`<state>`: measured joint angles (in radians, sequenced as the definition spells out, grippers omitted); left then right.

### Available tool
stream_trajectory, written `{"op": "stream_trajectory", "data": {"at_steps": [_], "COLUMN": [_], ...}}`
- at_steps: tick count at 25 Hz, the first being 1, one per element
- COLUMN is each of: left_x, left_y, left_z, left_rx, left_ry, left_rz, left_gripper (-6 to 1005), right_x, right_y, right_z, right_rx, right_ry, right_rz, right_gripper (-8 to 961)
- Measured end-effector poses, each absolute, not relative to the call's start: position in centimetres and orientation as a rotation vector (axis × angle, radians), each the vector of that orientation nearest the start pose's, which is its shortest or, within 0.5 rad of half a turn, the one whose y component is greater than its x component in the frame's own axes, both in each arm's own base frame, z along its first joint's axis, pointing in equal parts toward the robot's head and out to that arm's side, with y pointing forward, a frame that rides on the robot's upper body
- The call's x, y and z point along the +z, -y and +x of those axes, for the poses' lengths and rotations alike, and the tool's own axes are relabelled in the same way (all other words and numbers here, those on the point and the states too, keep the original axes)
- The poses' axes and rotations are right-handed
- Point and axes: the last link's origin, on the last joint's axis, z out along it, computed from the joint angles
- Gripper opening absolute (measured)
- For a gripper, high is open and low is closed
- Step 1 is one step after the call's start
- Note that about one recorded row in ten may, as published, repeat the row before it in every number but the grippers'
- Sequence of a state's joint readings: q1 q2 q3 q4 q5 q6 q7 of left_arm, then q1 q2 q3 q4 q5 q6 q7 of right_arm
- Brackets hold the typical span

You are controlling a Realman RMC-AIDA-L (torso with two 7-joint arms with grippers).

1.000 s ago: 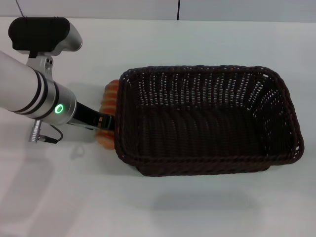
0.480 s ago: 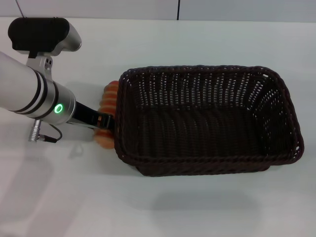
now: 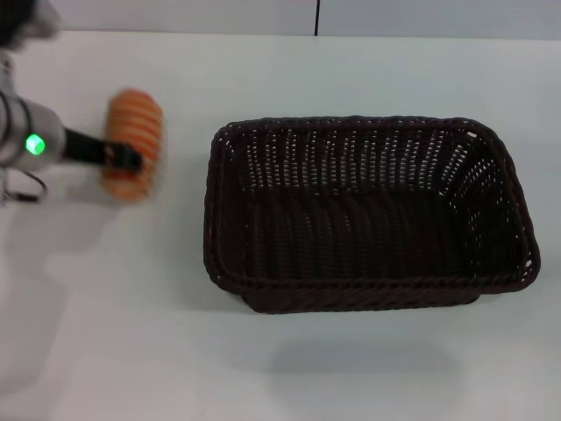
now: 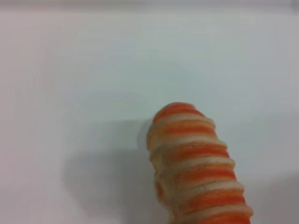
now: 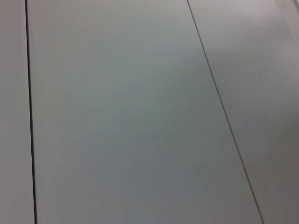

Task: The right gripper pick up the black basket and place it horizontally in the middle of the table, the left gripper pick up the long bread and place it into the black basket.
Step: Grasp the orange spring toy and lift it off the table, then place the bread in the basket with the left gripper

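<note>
— Head view, nearest first: what lies on the table [image 3: 289, 368]?
— The black basket [image 3: 364, 215], lengthwise at the middle, open side up.
— And farther back, at the left?
— The left gripper [image 3: 123, 158] clenched on the long bread [image 3: 134, 143], lifted, well apart from the basket.

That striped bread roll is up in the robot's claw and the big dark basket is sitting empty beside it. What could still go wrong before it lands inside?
The left gripper holds the long bread across its middle, lifted off the table, so a loose grip could let it slip or swing. The bread is well to the left of the black basket; carried too low, it might catch the braided rim and shove the basket. Released early, it would land outside.
</note>
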<state>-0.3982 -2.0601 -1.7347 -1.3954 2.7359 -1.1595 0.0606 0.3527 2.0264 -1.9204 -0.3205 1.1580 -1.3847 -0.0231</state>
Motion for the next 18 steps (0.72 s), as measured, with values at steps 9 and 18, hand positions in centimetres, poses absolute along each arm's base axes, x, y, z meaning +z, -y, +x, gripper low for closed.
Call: {"op": "stream_trajectory", "data": {"at_steps": [9, 18], "left_x": [8.3, 0.7], "left_y": [-38.3, -33.7], "left_z": [-18.0, -7.7], "left_rx": [-0.018, -0.017], "left_ry": [1.093, 0.860], "left_rz": [-2.002, -2.507], "left_gripper": [434, 344], "right_x": [10.6, 10.7], "right_y": [-31.3, -31.7], "right_z": [36.4, 36.3], "right_rx": [0.739, 0.740], "right_ry": [-0.462, -0.462], "right_rz": [-0.834, -0.837], "right_gripper": [318, 318]}}
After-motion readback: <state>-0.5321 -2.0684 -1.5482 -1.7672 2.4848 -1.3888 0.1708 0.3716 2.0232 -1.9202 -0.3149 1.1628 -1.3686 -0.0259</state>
